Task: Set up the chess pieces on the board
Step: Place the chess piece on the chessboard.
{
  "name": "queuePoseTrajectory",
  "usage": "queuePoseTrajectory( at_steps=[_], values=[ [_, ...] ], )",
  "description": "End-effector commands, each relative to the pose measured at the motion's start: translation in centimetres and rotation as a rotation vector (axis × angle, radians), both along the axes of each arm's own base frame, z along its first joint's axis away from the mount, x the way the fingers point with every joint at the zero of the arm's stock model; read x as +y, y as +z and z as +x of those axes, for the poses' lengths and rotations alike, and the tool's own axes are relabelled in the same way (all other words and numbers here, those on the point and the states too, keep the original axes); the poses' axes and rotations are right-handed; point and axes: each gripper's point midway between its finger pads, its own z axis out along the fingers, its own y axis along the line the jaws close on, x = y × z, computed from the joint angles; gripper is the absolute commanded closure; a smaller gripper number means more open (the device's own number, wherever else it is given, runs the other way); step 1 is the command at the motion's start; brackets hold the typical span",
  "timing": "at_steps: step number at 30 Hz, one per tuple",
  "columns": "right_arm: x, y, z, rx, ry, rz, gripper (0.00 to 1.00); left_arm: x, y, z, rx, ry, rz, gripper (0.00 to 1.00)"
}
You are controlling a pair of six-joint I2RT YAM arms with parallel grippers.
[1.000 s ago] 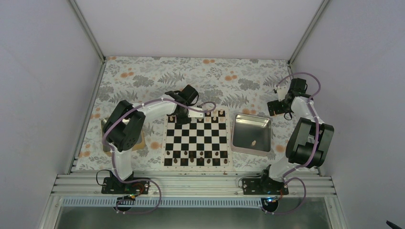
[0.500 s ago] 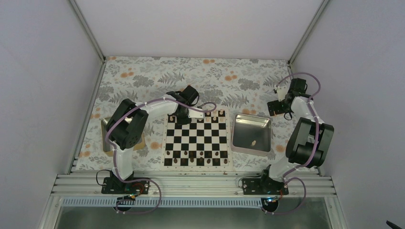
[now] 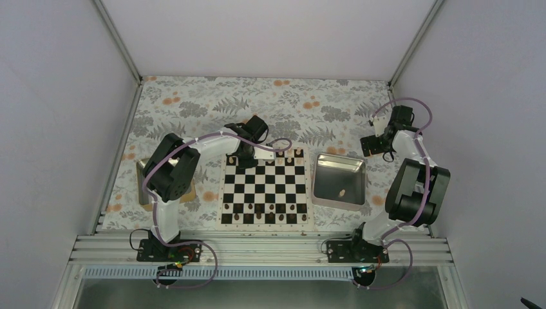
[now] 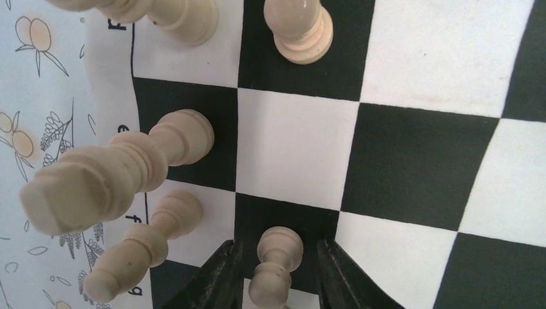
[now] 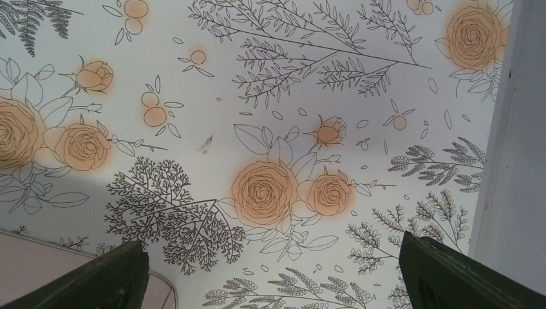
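The board (image 3: 264,187) lies between my arms. Pale tan chess pieces (image 3: 290,155) stand along its far edge and dark ones along its near edge. My left gripper (image 3: 244,153) is over the board's far left corner. In the left wrist view it (image 4: 278,250) is open, its fingers on either side of an upright pale pawn (image 4: 277,261) on a black square, with a gap on each side. Taller pale pieces (image 4: 112,180) stand beside it. My right gripper (image 3: 373,145) is open and empty over the floral cloth (image 5: 270,187).
A steel tray (image 3: 339,168) right of the board holds one pale piece (image 3: 342,192). Another tray (image 3: 141,188) lies to the left, partly under my left arm. Dark chessmen (image 3: 264,216) fill the board's near rows. White walls enclose the table.
My left arm has barely moved in the last second. The right arm has not moved.
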Motion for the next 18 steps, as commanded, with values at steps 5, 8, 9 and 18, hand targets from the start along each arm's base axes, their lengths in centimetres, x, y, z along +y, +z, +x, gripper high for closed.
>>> queuePoseTrajectory(
  at_steps=[5,8,9,18],
  values=[
    [0.4,-0.3,0.1,0.004,0.017,-0.002,0.00,0.2,1.3,0.7,-0.030,0.010,-0.005,0.63],
    [0.4,-0.1,0.1,0.000,0.019,0.000,0.00,0.2,2.0,0.7,-0.039,0.013,-0.006,0.62],
    [0.4,0.0,0.1,-0.002,0.018,0.000,0.00,0.1,2.5,0.8,-0.044,0.015,-0.011,0.62],
    [0.7,0.5,0.2,-0.016,0.028,0.006,0.00,0.0,6.6,-0.6,-0.038,-0.008,-0.029,0.62]
  ],
)
